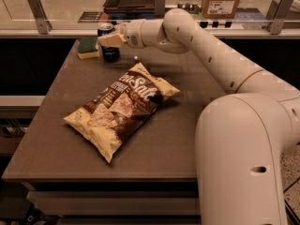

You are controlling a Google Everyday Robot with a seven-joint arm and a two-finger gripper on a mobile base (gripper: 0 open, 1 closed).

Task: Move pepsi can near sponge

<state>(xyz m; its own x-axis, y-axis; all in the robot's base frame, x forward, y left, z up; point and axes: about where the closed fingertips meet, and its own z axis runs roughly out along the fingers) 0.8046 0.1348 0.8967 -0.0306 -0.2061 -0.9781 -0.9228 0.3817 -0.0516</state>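
Observation:
The pepsi can (110,53) is a dark blue can with a silver top. It stands upright at the far left of the table, right beside the sponge (87,48). The sponge is a small block with a green top over yellow foam, and it lies just left of the can. My gripper (109,40) reaches in from the right and sits at the can's upper half, covering part of its front. The can's base rests on the table.
A large brown and yellow chip bag (119,109) lies in the middle of the dark table (187,139). My arm (206,46) spans the table's far right. A railing and a cardboard box (221,1) stand behind the table's back edge.

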